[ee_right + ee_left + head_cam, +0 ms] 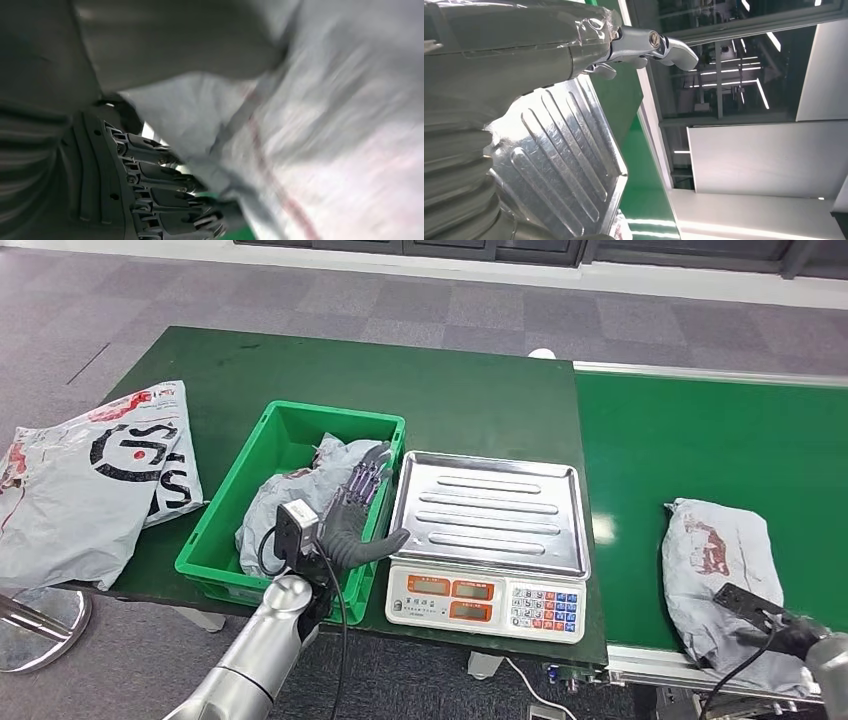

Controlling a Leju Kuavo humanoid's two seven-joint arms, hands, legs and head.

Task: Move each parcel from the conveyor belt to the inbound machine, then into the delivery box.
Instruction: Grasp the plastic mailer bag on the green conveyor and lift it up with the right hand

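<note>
two hands in my feed — left hand [358, 508] spread wide over the green bin [222, 537]; right hand [165, 195] grips the conveyor's grey parcel [718, 570] — its print unreadable.

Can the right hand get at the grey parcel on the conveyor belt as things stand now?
Probably yes. The right hand is already at the near end of the grey parcel on the conveyor belt, its fingers curling against the wrap, with nothing between.
</note>
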